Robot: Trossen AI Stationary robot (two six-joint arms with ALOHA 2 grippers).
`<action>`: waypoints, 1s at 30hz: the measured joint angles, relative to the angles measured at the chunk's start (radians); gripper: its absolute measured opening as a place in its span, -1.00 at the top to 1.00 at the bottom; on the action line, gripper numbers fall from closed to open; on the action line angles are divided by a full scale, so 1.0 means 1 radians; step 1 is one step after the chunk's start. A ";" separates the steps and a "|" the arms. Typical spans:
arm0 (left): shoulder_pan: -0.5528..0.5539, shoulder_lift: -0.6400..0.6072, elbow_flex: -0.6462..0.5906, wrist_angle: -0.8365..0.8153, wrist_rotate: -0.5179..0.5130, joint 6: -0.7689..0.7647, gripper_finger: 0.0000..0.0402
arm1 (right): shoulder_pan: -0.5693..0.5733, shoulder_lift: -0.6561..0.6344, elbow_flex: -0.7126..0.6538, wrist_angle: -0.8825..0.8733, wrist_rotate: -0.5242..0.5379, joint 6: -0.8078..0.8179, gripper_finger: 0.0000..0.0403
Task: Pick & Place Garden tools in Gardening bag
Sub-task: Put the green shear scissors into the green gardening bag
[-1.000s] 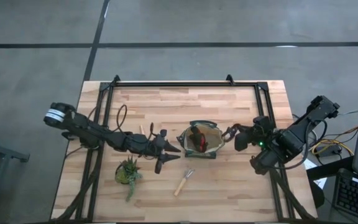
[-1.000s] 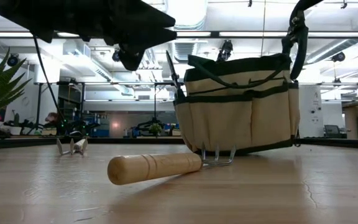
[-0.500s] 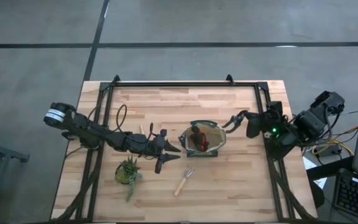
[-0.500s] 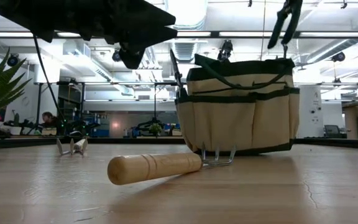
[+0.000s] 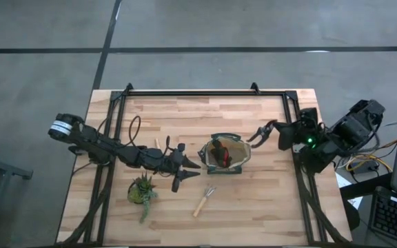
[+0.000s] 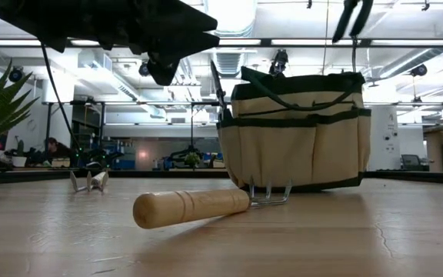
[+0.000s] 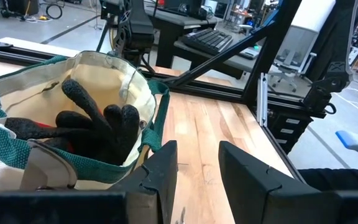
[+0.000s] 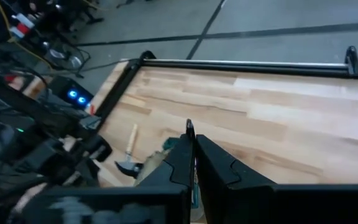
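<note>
Olive-tan gardening bag [image 5: 225, 156] holding glove [image 7: 98, 127]; left gripper [image 5: 185, 167] hovering beside, jaws released; right gripper [image 5: 262, 132] clenched on pruning shears.

The left arm reaches in low from the left side of the worktop, stretched out almost flat. Its left hand [image 5: 187, 170] sits near the middle, and its two fingers [image 7: 160, 171] are spread apart with nothing between them. The right arm is bent up at the right edge of the worktop. Its right hand [image 5: 259, 134] is lifted high and points toward the middle, with its fingers [image 8: 182, 158] pressed close together.
</note>
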 joint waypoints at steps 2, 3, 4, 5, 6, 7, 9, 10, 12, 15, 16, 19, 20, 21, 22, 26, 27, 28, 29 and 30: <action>0.000 0.000 0.000 0.001 0.000 -0.004 0.39 | 0.000 -0.003 0.025 0.003 -0.005 -0.011 0.96; 0.000 0.000 0.000 0.002 0.000 -0.005 0.39 | 0.000 -0.002 0.034 0.002 -0.012 -0.014 0.96; 0.000 0.000 0.000 0.003 0.000 -0.005 0.39 | 0.000 -0.002 0.039 0.002 -0.022 -0.017 0.96; 0.000 0.000 0.000 0.007 0.000 -0.005 0.39 | 0.000 -0.002 0.040 0.001 -0.025 -0.017 0.96; 0.000 0.000 0.000 0.009 0.000 -0.004 0.39 | 0.000 -0.002 0.040 0.001 -0.029 -0.017 0.96; 0.000 0.000 0.000 0.009 0.000 -0.004 0.39 | 0.000 -0.001 0.039 0.000 -0.037 -0.017 0.96; 0.000 0.000 0.000 0.009 0.000 -0.004 0.39 | -0.001 -0.001 0.039 0.000 -0.055 -0.018 0.96; 0.000 0.000 0.000 0.009 0.000 -0.006 0.39 | -0.001 -0.002 0.039 0.000 -0.056 -0.017 0.96; 0.000 0.000 0.000 0.014 0.000 -0.012 0.39 | -0.001 -0.006 0.039 0.000 -0.056 -0.014 0.96; 0.000 -0.001 0.000 0.015 0.000 -0.020 0.39 | -0.001 -0.011 0.038 -0.001 -0.055 -0.002 0.96; 0.000 -0.001 0.000 0.015 0.000 -0.020 0.39 | -0.001 -0.008 0.036 -0.001 -0.055 -0.002 0.96; 0.000 -0.001 0.000 0.015 0.000 -0.020 0.39 | -0.003 0.003 0.018 0.000 -0.053 -0.017 0.96; 0.000 -0.001 0.000 0.015 0.000 -0.020 0.39 | -0.006 0.007 0.009 0.001 -0.053 -0.017 0.96; 0.000 -0.001 0.000 0.015 0.000 -0.020 0.39 | -0.009 0.009 0.002 0.001 -0.053 -0.017 0.96; 0.000 -0.001 0.000 0.015 0.000 -0.020 0.39 | -0.011 0.013 -0.005 0.000 -0.053 -0.018 0.96; 0.000 -0.001 0.000 0.015 0.000 -0.019 0.39 | -0.013 0.031 -0.035 0.000 -0.052 -0.018 0.96; 0.000 -0.001 0.000 0.015 0.000 -0.019 0.39 | -0.014 0.034 -0.044 0.001 -0.052 -0.021 0.96; 0.000 -0.001 0.000 0.015 0.000 -0.019 0.39 | -0.017 0.035 -0.055 0.002 -0.052 -0.022 0.96; 0.000 -0.001 0.000 0.015 0.000 -0.019 0.39 | -0.019 0.035 -0.067 0.001 -0.053 -0.023 0.96; 0.000 -0.001 0.000 0.015 0.000 -0.019 0.39 | -0.019 0.034 -0.080 0.000 -0.053 -0.021 0.96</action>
